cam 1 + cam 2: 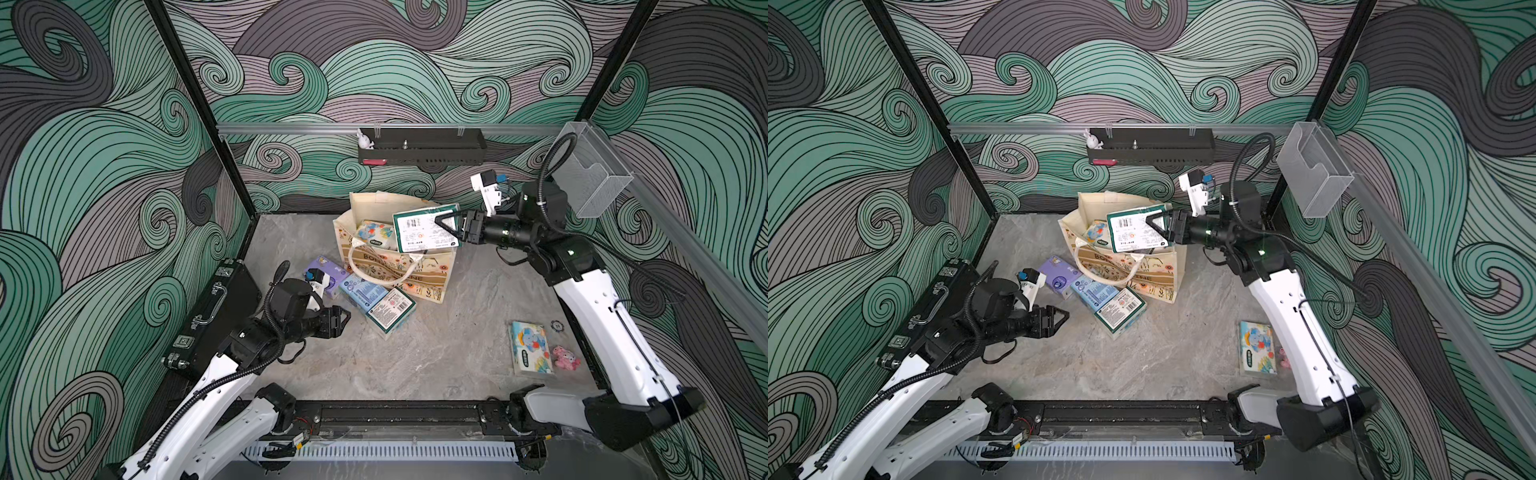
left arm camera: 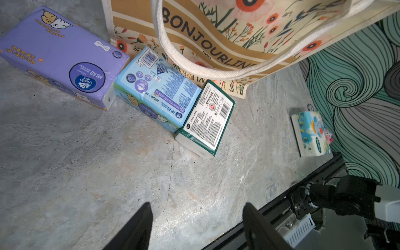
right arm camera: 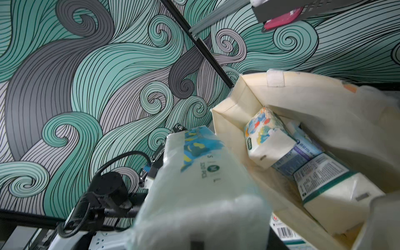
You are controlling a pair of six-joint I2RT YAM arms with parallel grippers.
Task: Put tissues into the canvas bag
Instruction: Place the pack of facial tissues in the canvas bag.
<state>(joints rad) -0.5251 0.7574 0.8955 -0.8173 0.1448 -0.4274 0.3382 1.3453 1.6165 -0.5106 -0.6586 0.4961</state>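
My right gripper [image 1: 444,223] is clamped on a green-and-white plastic-wrapped tissue pack with a barcode label [image 1: 417,235]. I hold it just above the open top of the cream flower-print canvas bag [image 1: 434,272].

Inside the bag I see three packs: a white elephant pack [image 3: 266,138], a light blue pack [image 3: 304,154] and a green-and-white pack [image 3: 331,190].

Just beside the bag, three more touch in a row: a purple floor pack [image 1: 328,270], a light blue floor pack [image 1: 358,292] and a green-and-white floor pack [image 1: 390,312]. One elephant floor pack [image 1: 532,349] lies well apart from the bag.

I count eight packs.

My left gripper [image 1: 345,319] is near the row, jaws apart, holding nothing.
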